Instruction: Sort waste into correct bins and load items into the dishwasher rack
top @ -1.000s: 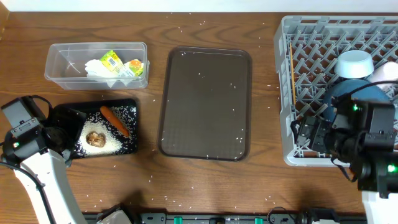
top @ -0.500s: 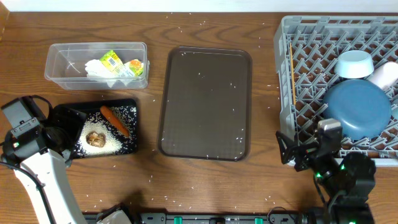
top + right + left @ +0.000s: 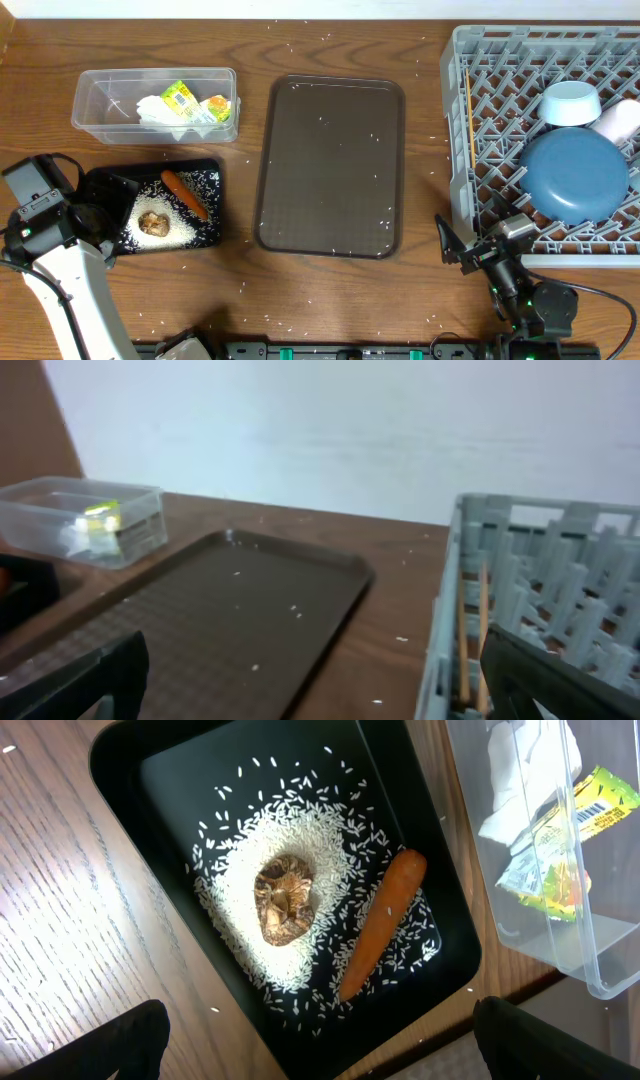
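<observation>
The shallow black tray (image 3: 205, 232) holds white rice (image 3: 300, 830), a brown lump (image 3: 283, 900) and an orange carrot (image 3: 385, 920). My left gripper (image 3: 106, 216) hovers open at its left edge, nothing between its fingers (image 3: 90, 1045). A clear tub (image 3: 100, 100) behind it contains a crumpled tissue (image 3: 152, 112) and a yellow-green wrapper (image 3: 180, 98). The grey rack (image 3: 500, 60) on the right carries a dark-blue dish (image 3: 575, 178), a light-blue bowl (image 3: 570, 102), a white cup (image 3: 620, 120) and chopsticks (image 3: 468, 110). My right gripper (image 3: 462, 250) is open and empty, high above the table by the rack's front-left corner.
A brown serving tray (image 3: 330, 165) lies in the middle, sprinkled with a few rice grains. Stray grains dot the wooden table (image 3: 300, 290). In the right wrist view the brown tray (image 3: 200, 610) is ahead and the rack (image 3: 560, 590) to the right.
My right arm has drawn back from over the rack toward the table's front edge, uncovering the dark-blue dish. The left arm has stayed still.
</observation>
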### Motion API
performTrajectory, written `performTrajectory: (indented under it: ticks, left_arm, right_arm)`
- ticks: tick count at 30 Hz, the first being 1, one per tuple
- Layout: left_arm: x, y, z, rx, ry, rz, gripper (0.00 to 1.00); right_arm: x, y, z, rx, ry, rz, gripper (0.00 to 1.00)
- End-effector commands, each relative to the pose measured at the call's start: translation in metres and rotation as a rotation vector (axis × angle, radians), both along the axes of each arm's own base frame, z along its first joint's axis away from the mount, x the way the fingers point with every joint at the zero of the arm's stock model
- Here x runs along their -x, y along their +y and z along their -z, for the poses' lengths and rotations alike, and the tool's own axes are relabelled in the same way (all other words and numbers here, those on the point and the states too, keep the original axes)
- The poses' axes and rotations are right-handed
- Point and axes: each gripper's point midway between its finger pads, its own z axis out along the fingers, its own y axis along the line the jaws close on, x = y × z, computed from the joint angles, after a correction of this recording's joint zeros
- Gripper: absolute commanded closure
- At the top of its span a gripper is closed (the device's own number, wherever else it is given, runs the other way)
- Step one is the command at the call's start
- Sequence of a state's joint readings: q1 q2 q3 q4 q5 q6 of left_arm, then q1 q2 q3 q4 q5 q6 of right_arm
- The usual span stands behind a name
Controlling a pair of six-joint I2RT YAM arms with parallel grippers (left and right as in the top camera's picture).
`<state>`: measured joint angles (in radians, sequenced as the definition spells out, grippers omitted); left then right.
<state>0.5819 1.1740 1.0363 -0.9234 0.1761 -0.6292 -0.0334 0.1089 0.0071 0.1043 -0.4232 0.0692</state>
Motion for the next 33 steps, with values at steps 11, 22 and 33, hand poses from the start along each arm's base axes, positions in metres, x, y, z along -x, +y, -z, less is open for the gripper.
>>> performTrajectory:
  ticks: [11,22,33]
  left_arm:
    - [0.003,0.002,0.001,-0.006,0.008,-0.014,0.02]
    - [0.003,0.002,0.001,-0.006,0.008,-0.014,0.02]
    - [0.003,0.002,0.001,-0.006,0.008,-0.014,0.02]
  right_arm:
    - [-0.005,-0.048,0.019,0.02,0.065,0.295,0.01]
    - [-0.005,-0.048,0.019,0.084,0.049,0.296,0.01]
    - [-0.005,-0.048,0.018,0.084,0.048,0.297,0.01]
